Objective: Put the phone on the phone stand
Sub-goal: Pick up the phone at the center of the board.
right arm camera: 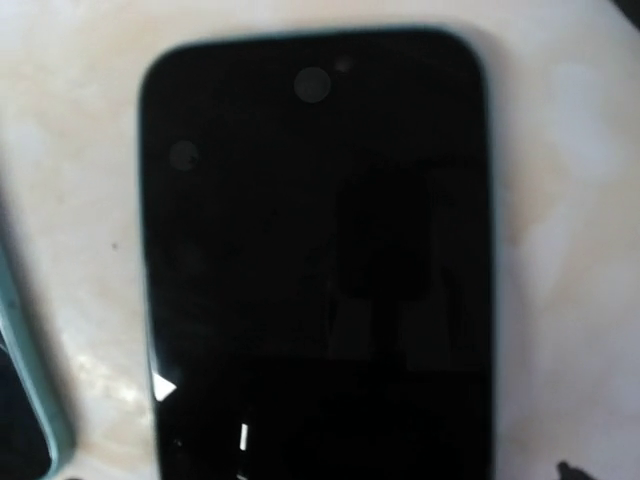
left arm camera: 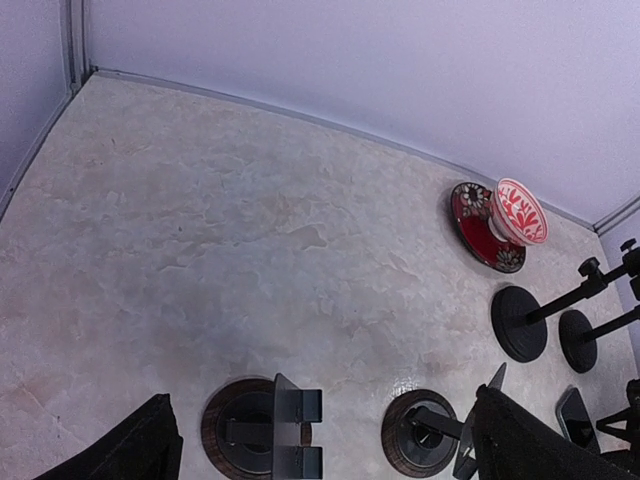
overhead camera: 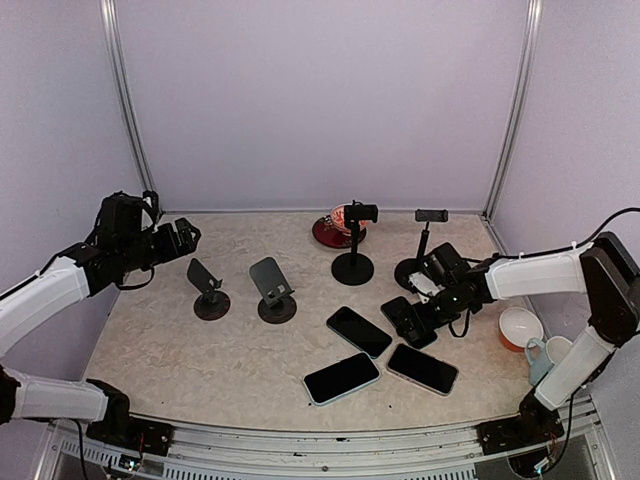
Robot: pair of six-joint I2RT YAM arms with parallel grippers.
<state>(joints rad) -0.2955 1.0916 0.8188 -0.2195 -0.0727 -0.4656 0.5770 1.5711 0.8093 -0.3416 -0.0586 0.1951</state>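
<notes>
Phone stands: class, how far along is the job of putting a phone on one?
Done: nothing; all four stands are empty. In hand: the right end effector, open, hovers over one flat phone. Remaining: grip, lift, set it on a stand.

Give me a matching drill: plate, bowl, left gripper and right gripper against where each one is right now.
Things:
1. plate
2. bowl
3. left gripper
4. right gripper

Places:
A. low over a phone
B. right edge, by the mug
C. back of the table, by a tall stand
D. raised at the far left

Pairs: 1-C, 2-B, 3-D, 4-A
</notes>
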